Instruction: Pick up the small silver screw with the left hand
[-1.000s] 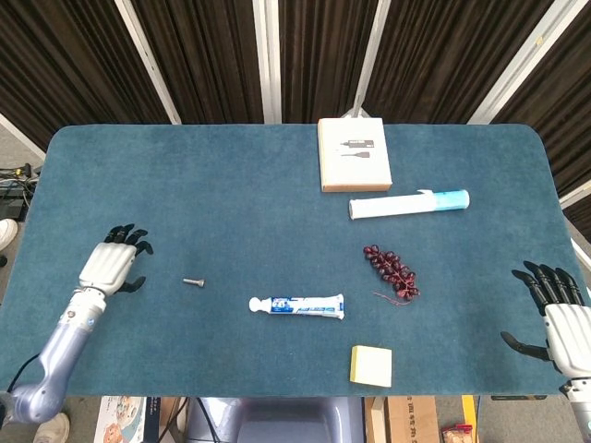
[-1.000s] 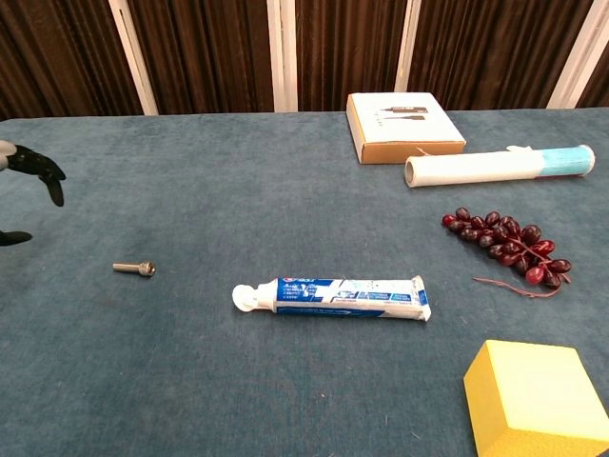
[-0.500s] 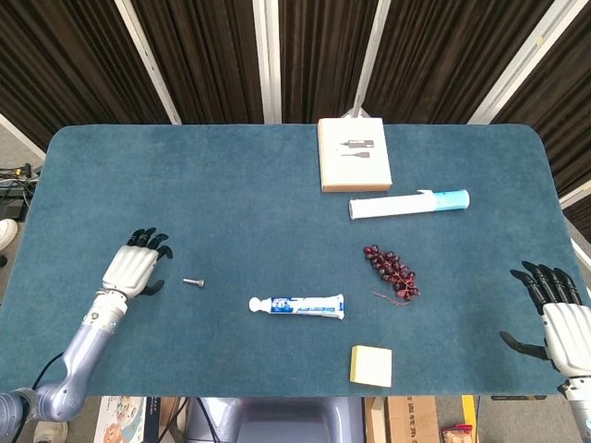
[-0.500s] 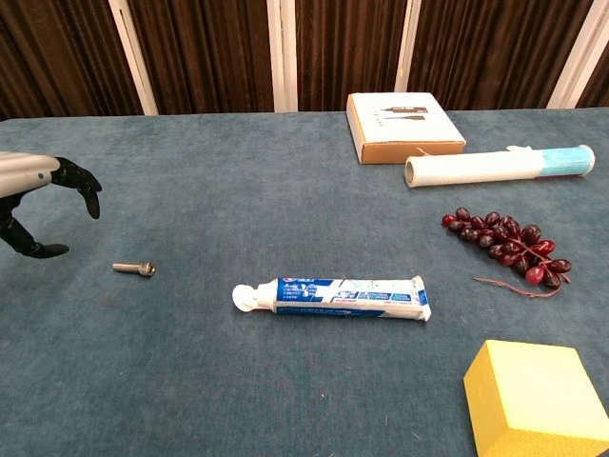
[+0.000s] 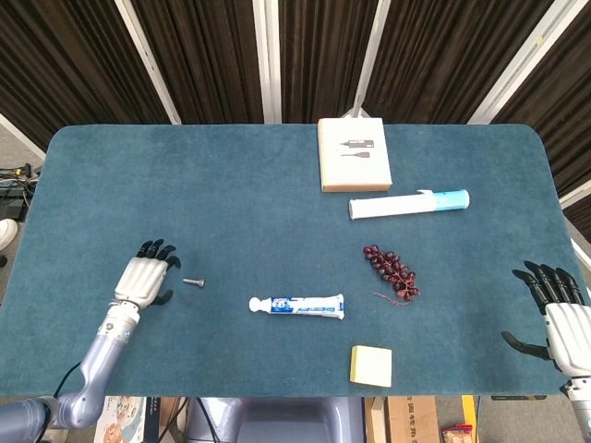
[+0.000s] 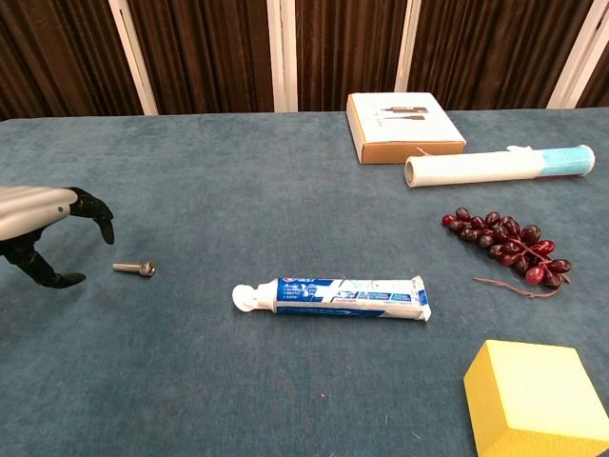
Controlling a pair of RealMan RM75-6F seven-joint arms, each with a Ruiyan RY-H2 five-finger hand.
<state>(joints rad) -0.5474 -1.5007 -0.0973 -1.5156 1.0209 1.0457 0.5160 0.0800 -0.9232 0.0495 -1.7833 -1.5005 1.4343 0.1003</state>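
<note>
The left hand hovers just beside the small silver screw on the desk, fingers spread and holding nothing. The right hand hovers still near the desk's edge, fingers apart and empty.

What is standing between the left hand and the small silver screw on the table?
Nothing visible. The left hand is open beside the small silver screw, with only bare blue table between them. The toothpaste tube lies on the screw's other side, away from the hand.

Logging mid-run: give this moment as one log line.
phase: approach | left hand: open, beside screw, apart | right hand: open, idle | screw: on table
</note>
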